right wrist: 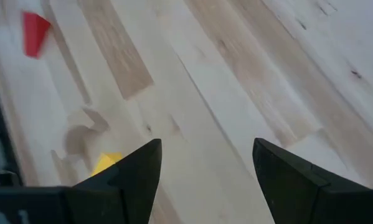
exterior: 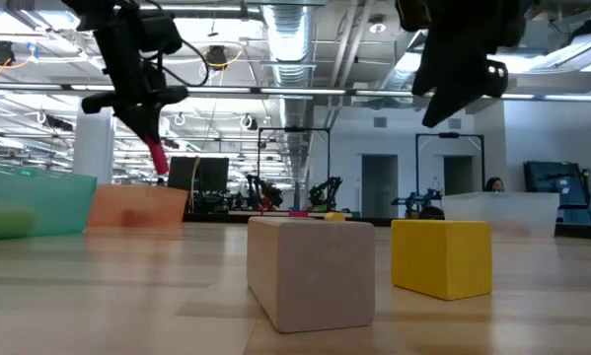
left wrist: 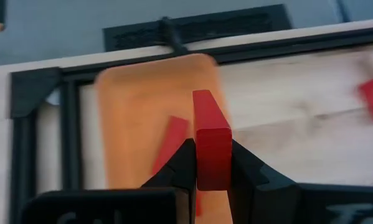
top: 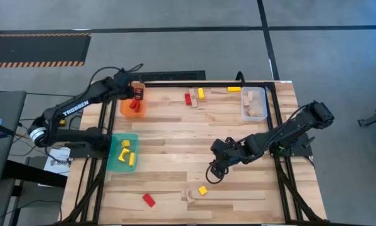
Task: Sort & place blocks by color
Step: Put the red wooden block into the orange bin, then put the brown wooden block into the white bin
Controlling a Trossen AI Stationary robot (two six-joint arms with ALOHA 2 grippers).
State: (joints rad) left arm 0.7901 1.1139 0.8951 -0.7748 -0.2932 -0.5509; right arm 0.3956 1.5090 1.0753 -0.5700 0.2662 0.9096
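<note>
Three bins (top: 132, 105); two open-table red blocks (top: 149, 199).

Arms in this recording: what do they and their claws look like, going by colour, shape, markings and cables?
Both arms are black and jointed. The left arm carries white TROSSEN lettering on its link, with a white ring and cables near its base. The right arm shows no lettering from above. The left claw has two black fingers tapering to narrow tips; the right claw has two black wedge-shaped fingers.
</note>
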